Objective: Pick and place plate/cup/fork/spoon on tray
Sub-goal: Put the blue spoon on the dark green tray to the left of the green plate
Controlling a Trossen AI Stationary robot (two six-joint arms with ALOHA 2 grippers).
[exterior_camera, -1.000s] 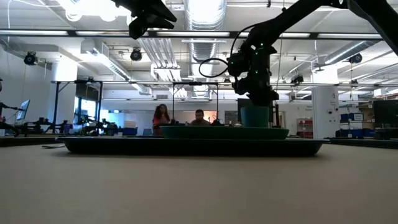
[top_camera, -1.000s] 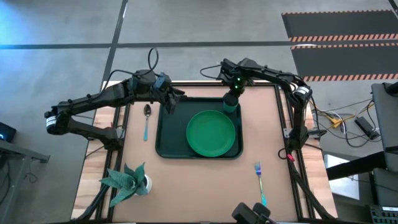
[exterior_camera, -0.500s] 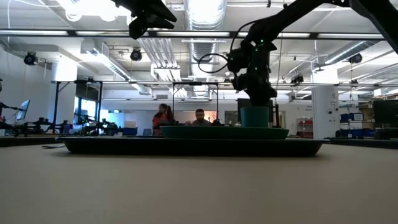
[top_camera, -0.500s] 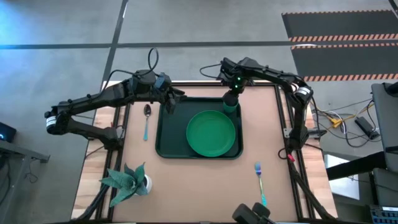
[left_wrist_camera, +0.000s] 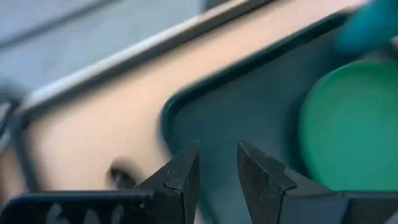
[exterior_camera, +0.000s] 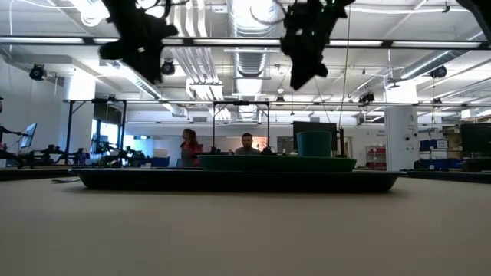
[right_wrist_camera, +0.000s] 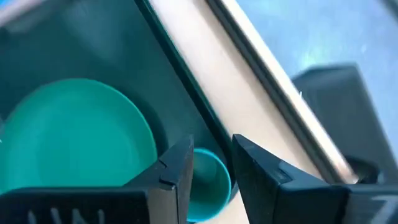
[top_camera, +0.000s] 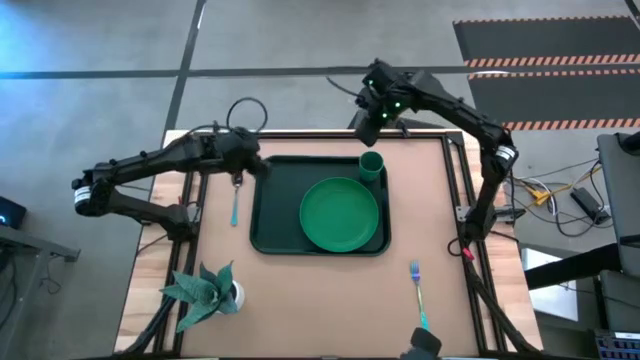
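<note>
The dark green tray (top_camera: 268, 225) lies mid-table with the bright green plate (top_camera: 340, 213) flat on it. The green cup (top_camera: 371, 165) stands upright on its base in the tray's far right corner. The spoon (top_camera: 235, 198) lies on the table left of the tray, and the fork (top_camera: 416, 290) lies near the table's right front. My left gripper (top_camera: 256, 167) hovers open over the tray's far left corner, beside the spoon's bowl. My right gripper (top_camera: 365, 118) hangs open high above the cup (right_wrist_camera: 208, 180).
A white pot with a leafy plant (top_camera: 205, 290) stands at the table's near left. The table's frame rail (top_camera: 300, 132) runs along the far edge under my right arm. People show in the room behind the table (exterior_camera: 245, 143).
My right gripper has let go of the cup and risen well above it, drifting toward the far edge; the cup stays upright on the tray. My left gripper has tipped downward and swung toward the table's left edge, nearer the spoon.
</note>
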